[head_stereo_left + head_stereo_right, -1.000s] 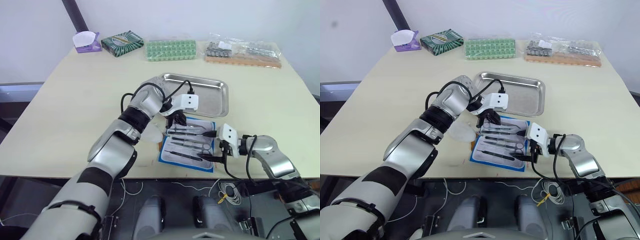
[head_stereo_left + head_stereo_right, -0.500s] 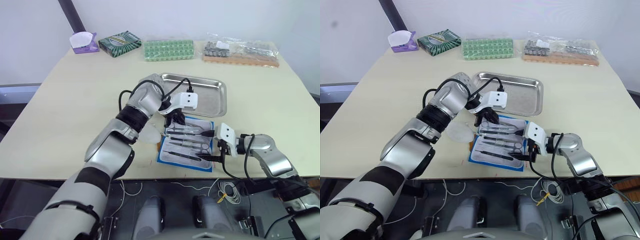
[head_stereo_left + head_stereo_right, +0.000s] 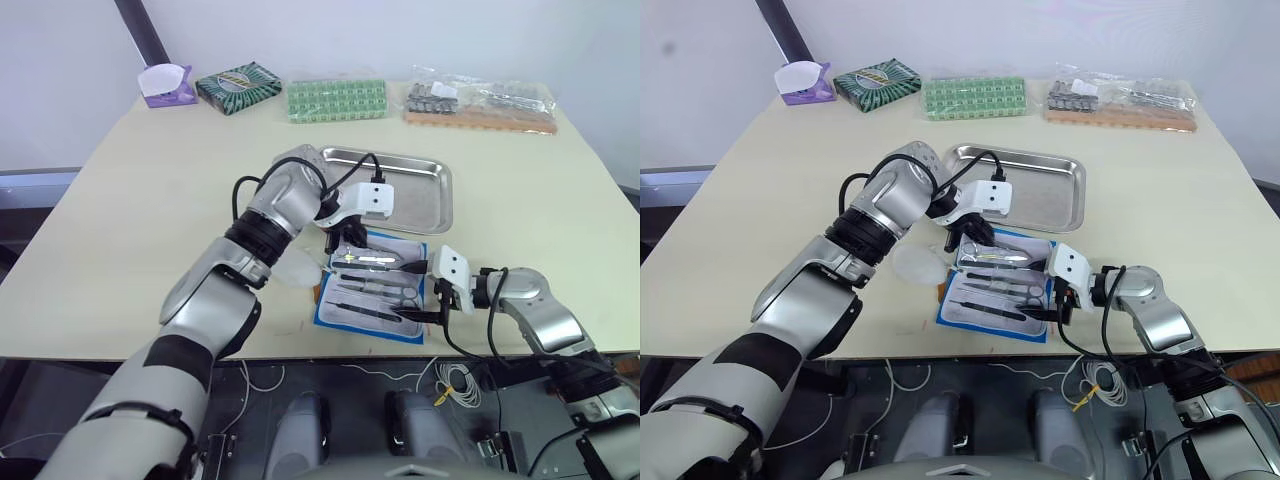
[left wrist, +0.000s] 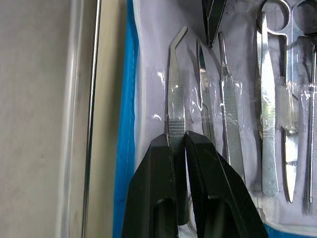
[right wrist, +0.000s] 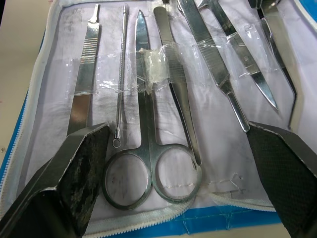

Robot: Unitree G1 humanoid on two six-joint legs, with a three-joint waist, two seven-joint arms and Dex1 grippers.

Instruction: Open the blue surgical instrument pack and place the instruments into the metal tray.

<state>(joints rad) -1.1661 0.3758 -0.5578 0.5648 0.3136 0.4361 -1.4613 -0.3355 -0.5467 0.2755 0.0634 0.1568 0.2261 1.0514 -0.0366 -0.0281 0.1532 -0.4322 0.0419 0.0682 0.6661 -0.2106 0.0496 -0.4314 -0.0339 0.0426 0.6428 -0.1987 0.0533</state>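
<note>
Left eye view. Blue surgical instrument pack [image 3: 372, 290]: lies open and flat near the front table edge, whitish lining up, blue border showing. Instruments [image 3: 375, 287]: slender silver tools in a row on the lining. Metal tray [image 3: 425, 190]: just beyond the pack, at its 12 o'clock. Left gripper [image 3: 337, 245]: at the pack's far-left corner, fingers closed on a bent-tip forceps [image 3: 372, 259] that lies across the pack's far end. Right gripper [image 3: 432, 292]: at the pack's 3 o'clock edge, fingers spread wide.

Far table edge: purple tissue box [image 3: 165, 84], dark green patterned box [image 3: 238, 86], green grid-patterned pack [image 3: 338, 100], bagged metal parts [image 3: 480, 104], set from 10 o'clock to 2 o'clock of the tray. A round translucent lid [image 3: 298, 268] rests at the pack's 9 o'clock.

Left wrist view. Two black fingers [image 4: 208, 188] pinch the ribbed grip of the bent-tip forceps over the lining; other tools lie parallel beside it under clear tape strips; the tray rim runs alongside the blue border.

Right wrist view. The fingers [image 5: 74, 168] stand well apart, one either side of the ring-handled scissors [image 5: 143, 148]. A scalpel handle, a thin probe and tweezers lie alongside, held by clear tape.
</note>
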